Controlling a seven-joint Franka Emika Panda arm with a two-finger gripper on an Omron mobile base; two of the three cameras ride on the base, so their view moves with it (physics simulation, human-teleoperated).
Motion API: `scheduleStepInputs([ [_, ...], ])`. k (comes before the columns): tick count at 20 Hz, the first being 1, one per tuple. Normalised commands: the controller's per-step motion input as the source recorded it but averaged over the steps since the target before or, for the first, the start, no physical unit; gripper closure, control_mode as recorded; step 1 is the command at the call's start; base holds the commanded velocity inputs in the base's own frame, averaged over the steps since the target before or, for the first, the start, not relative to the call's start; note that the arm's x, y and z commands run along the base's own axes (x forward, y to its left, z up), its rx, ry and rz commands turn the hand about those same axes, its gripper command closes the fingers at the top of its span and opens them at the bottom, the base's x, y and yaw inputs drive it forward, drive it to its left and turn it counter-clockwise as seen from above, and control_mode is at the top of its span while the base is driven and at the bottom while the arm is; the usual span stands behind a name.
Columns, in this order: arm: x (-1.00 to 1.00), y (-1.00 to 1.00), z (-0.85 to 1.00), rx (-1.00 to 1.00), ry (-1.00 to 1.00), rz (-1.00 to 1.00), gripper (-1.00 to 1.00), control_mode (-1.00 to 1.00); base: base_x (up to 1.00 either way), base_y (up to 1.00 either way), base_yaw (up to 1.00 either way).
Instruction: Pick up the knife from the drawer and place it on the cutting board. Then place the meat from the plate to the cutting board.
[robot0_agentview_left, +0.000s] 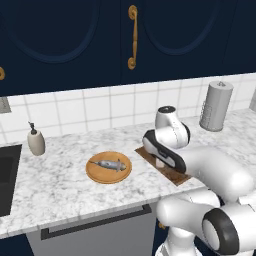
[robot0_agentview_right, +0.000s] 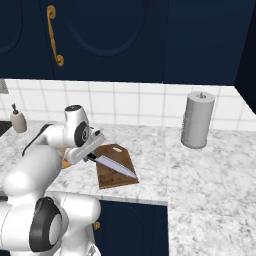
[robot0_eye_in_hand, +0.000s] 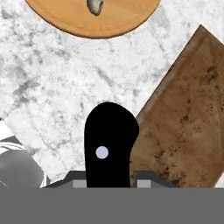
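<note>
Knife is clamped by its black handle in the gripper, the jaws closed tight on it, above the cutting board. Its long axis runs from the handle at the board's left edge out over the board, the silver blade pointing right and toward the counter's front edge, tilted slightly downward. In the hand view the handle rises between the fingertips. Left of the board, the meat lies on the plate, well apart from the knife.
</note>
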Motion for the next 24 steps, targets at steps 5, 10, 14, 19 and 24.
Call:
scheduleStepInputs([
  [5,0.35,-0.27,-0.11,0.05,0.00,-0.19,1.00,-1.00,0.00,0.00,0.00],
  [10,0.41,-0.03,-0.12,0.07,0.00,-0.20,1.00,-1.00,0.00,0.00,0.00],
  [14,0.51,0.10,-0.24,0.02,0.01,-0.05,1.00,-1.00,0.00,0.00,0.00],
  [19,0.37,-0.02,-0.47,0.04,0.00,0.00,1.00,-1.00,0.00,0.00,0.00],
  [24,0.39,0.00,-0.39,0.00,0.00,0.00,1.00,-1.00,0.00,0.00,0.00],
])
